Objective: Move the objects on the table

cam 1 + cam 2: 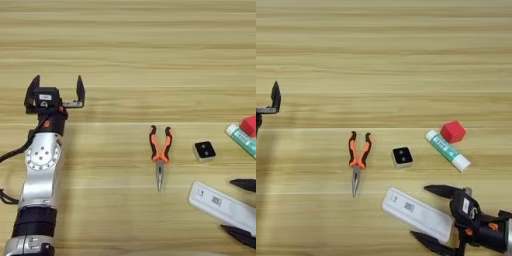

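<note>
The long white bar (417, 213) is lying low right on the counter (384, 60) between the right pincer's (428, 212) wide-spread fingers, pliers (357, 160) and block (402, 156) just beyond, while the left pincer (56, 94) is hovering wide far left.

Orange-and-black pliers (160, 150) — white barcode-labelled bar (417, 213), red cube (453, 131) — pale striped table (128, 50)

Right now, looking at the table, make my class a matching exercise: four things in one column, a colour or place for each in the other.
Things:
1. pliers
2. cube
3. white bar
4. left gripper

Descriptions:
A. red
B. between the right gripper's open fingers
C. orange-and-black handles
D. open above bare table, far left

Pairs: 1-C, 2-A, 3-B, 4-D
</note>
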Available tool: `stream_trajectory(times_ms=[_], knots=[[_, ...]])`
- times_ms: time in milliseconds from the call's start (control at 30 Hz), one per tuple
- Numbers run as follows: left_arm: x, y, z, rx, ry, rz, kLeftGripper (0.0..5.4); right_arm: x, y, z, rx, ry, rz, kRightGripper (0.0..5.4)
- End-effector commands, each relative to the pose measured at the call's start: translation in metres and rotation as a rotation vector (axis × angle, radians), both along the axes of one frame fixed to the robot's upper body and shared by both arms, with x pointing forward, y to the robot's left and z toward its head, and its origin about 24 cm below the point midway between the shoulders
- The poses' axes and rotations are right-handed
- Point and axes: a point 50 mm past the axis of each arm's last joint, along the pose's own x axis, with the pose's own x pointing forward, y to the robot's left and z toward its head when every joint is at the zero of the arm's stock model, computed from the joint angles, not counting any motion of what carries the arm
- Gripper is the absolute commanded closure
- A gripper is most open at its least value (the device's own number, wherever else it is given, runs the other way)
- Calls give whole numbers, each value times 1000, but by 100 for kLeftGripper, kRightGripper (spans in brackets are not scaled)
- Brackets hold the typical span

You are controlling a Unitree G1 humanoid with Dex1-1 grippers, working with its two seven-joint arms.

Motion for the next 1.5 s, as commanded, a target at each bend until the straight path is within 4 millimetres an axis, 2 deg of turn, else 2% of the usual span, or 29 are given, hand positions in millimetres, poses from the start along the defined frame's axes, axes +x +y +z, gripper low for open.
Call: stream_trajectory(times_ms=[33, 333, 467, 833, 1200, 1500], knots=[[3, -2, 3, 4, 3, -7, 2, -2, -4, -6, -61, 22, 15, 0], [4, -3, 4, 0, -7, -26, 0, -5, -9, -20, -124, 60, 12, 100], [4, -4, 5, -3, -14, -40, 0, -4, -9, -20, -124, 56, 11, 128], [3, -8, 5, 2, -16, -66, 0, 2, -7, -14, -97, 15, 10, 249], [4, -11, 6, 1, -29, -82, 0, 8, -4, -8, -60, -13, 15, 250], [4, -12, 7, 2, -33, -99, 0, 24, 1, 21, 38, -109, 18, 250]])
